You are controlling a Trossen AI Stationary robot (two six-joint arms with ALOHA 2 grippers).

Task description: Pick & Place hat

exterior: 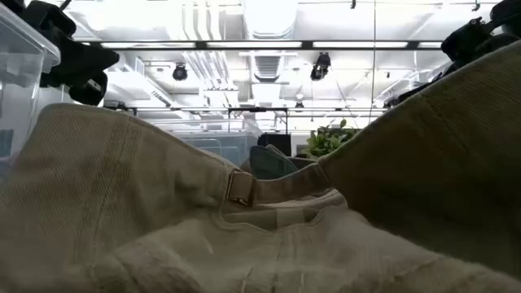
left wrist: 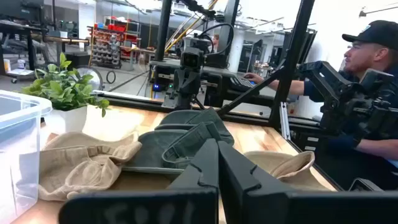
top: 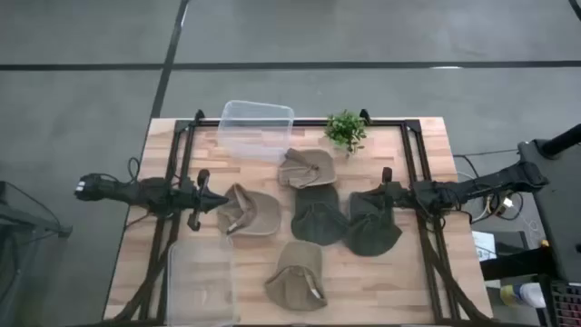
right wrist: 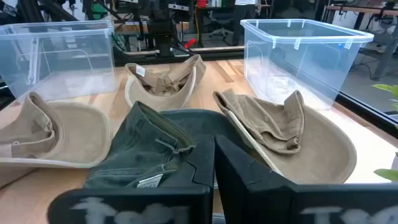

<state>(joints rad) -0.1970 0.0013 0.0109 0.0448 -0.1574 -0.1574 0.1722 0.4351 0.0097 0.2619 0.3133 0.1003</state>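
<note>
Several hats lie on the wooden table (top: 427, 272). Three are tan: one at the left (top: 247, 212), one toward the far side (top: 307, 168) and one near the front (top: 298, 275). Two are dark green: one in the middle (top: 318, 218) and one on the right (top: 372, 225). My left gripper (top: 218, 202) is shut and points level at the left tan hat from the table's left. My right gripper (top: 386, 193) is shut and stands above the far edge of the right green hat. Both wrist views show shut fingers, my left (left wrist: 217, 171) and my right (right wrist: 214, 171), with nothing between them.
A clear plastic bin (top: 256, 129) stands at the far edge, and a second one (top: 201, 282) at the near left corner. A small potted plant (top: 346, 129) sits at the far edge. A person (left wrist: 373, 68) sits beyond the table's right side. Dark frame rails (top: 172, 182) run along both sides.
</note>
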